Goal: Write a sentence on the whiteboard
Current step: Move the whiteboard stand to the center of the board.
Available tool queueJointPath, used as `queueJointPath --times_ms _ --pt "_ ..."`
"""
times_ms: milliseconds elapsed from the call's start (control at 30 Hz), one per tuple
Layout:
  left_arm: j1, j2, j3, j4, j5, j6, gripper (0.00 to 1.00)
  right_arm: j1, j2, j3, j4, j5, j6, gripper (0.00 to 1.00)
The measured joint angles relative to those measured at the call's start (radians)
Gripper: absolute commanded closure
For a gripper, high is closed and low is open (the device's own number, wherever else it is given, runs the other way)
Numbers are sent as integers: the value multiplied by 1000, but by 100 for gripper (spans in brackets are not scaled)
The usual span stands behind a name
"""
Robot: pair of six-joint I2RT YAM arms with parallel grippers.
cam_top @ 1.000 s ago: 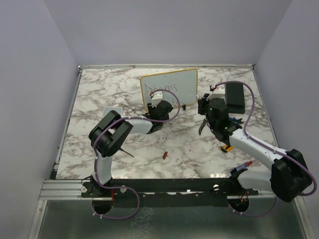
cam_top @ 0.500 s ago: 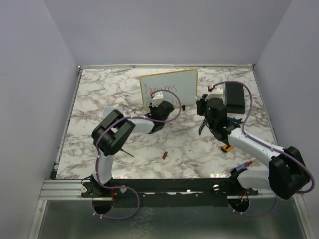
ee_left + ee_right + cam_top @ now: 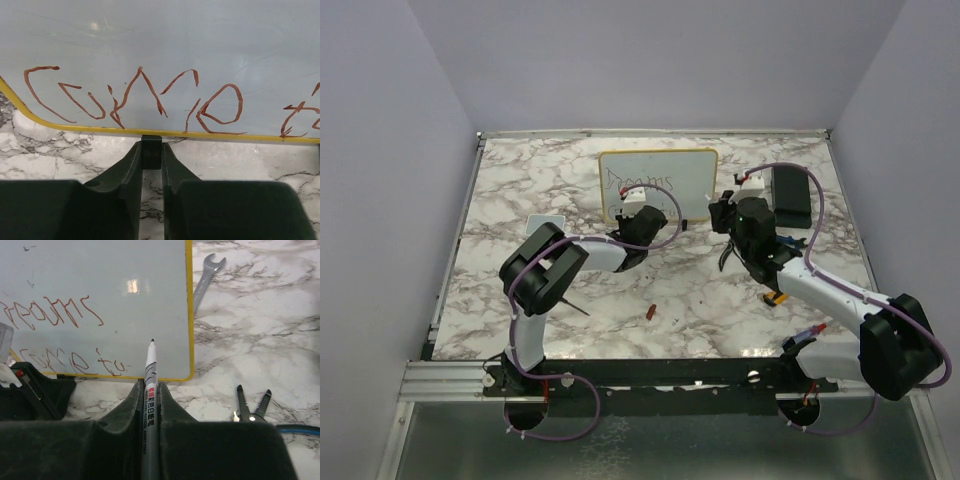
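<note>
Plainly, the step in hand is finishing the last word. On the left, the left gripper (image 3: 151, 146) has its jaws narrow on either side of the small black foot (image 3: 151, 155) under the yellow frame (image 3: 75, 128) of the whiteboard (image 3: 657, 180) — a steadying clamp, as far as I can judge.

The board stands toward the back middle of the marble table (image 3: 520, 180). Its long axis runs left to right and its face is turned toward the arms. The sentence (image 3: 50, 312) sits in two lines, the lower one breaking off unfinished partway along.

On the right, the right gripper (image 3: 150, 385) is closed on a marker (image 3: 150, 360). The marker's long axis lies along the fingers, with the dark tip pointing at the board's lower right area; I cannot tell whether the tip touches the surface.

To do this well, the left clamp should hold firm so the board neither tips nor slides back. The right arm should press lightly, square to the face, starting just right of the last stroke — the line sits just above the frame.
</note>
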Motion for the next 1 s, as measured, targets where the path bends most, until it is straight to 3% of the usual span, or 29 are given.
queueJointPath --times_ms 200,667,1000 --pt "0 -58 -66 -19 0 0 100 0 -1 -29 15 -114 -1 99" --pt "-11 -218 -224 -68 11 4 100 0 -33 -112 33 -323 12 99" --pt "-62 -300 -322 -72 21 -8 100 15 -64 -196 87 -378 58 99"
